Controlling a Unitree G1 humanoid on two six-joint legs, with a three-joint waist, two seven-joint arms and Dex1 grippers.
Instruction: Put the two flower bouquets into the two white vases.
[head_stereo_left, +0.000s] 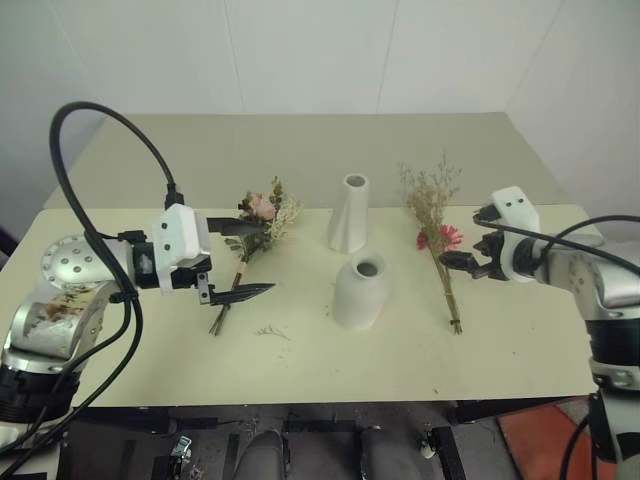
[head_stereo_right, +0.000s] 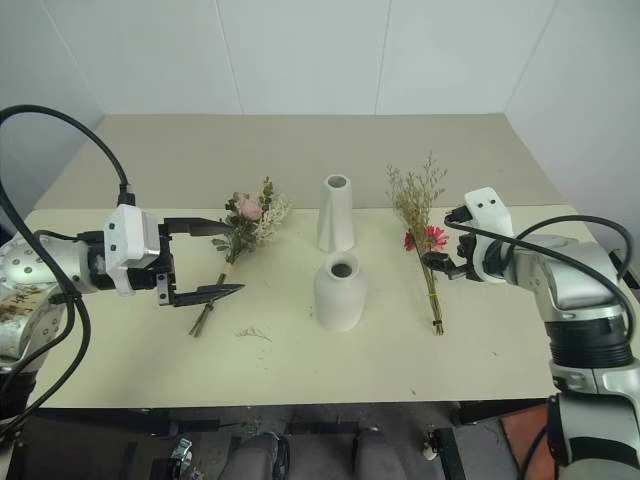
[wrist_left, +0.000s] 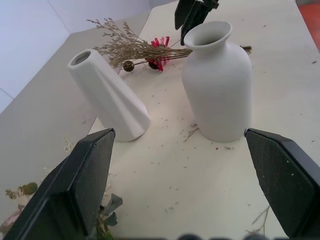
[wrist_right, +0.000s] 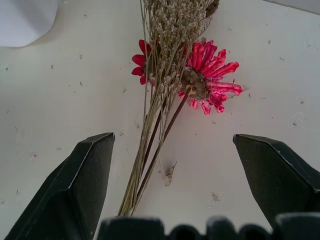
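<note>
Table (head_stereo_left: 300, 375) is carrying everything, and I am reading it from my left across. My left gripper (head_stereo_left: 245, 260) is hanging with its jaws spread wide and nothing in them, just above the stems of the rose bunch (head_stereo_left: 258, 222), which is lying flat with its heads pointing away from me. A stray sprig (head_stereo_left: 268, 332) is lying loose nearer to me. In the middle the tall vase (head_stereo_left: 350, 213) is standing behind the round vase (head_stereo_left: 361, 290), both upright and both empty, close together. To the right of them the beige bunch (head_stereo_left: 436, 228) is lying flat too, red flowers beside its stems. My right gripper (head_stereo_left: 472, 240) is sitting just beside those stems, jaws released and empty; in its wrist view the stems are lying between the open fingers (wrist_right: 75, 185), off toward one of them.

Neither bunch is in a vase yet, so I am judging this as the reach before both grasps. What is worrying me: the stems are thin, dry and flat on the table, so closing off-centre may be catching only a few strands and leaving the rest behind, or snapping them. The vases are standing so near each other that an arm swinging in with a bunch may be knocking the tall, narrow one over.
</note>
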